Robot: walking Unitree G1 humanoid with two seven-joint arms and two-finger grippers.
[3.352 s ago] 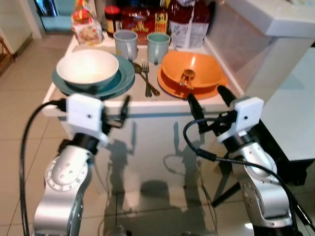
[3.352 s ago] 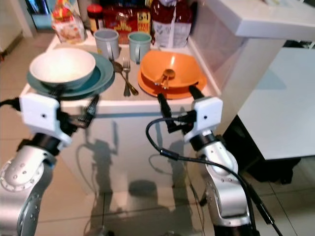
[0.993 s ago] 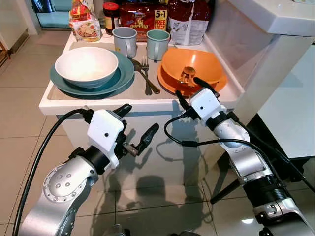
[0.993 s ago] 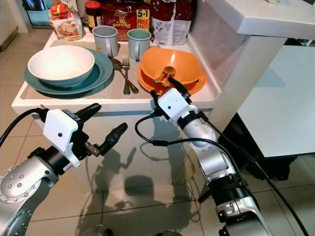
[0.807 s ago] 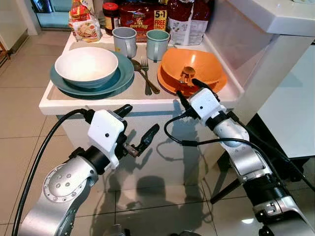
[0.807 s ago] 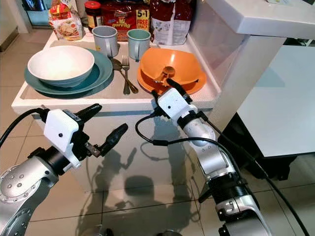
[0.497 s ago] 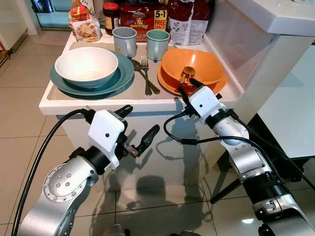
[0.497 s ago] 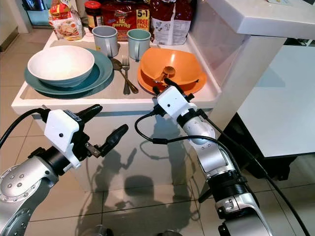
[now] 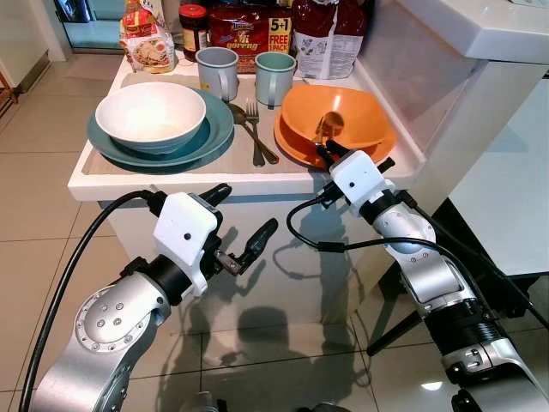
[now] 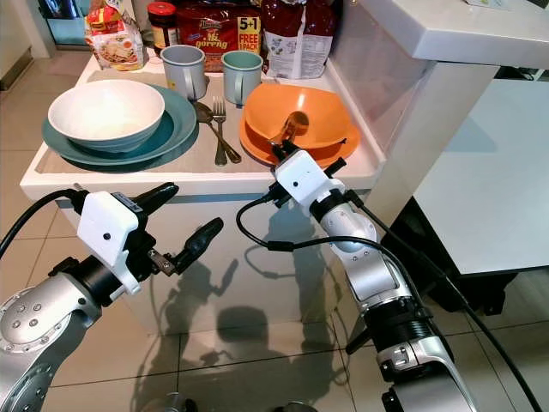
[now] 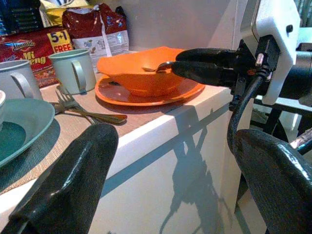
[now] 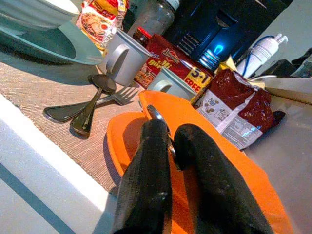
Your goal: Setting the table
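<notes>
Over the orange bowl [image 9: 339, 116], right gripper [image 9: 326, 151] clenched on spoon [image 12: 157, 115] handle, left gripper [image 9: 241, 221] spread in front of table [image 9: 154, 176] edge

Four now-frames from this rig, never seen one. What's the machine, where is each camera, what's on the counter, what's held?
It is a humanoid robot with two silver arms, each ending in two long black fingers. Two pictures come from a stereo camera on its head, looking down; the other two come from a camera on each wrist, looking along that gripper's fingers.

On the white counter: a white bowl on a teal plate, a spoon and fork, two mugs, an orange bowl on an orange plate, and food packets behind.

The right gripper reaches over the orange bowl's rim, shut on a metal spoon. The left gripper hangs open in front of the counter edge, holding nothing.
</notes>
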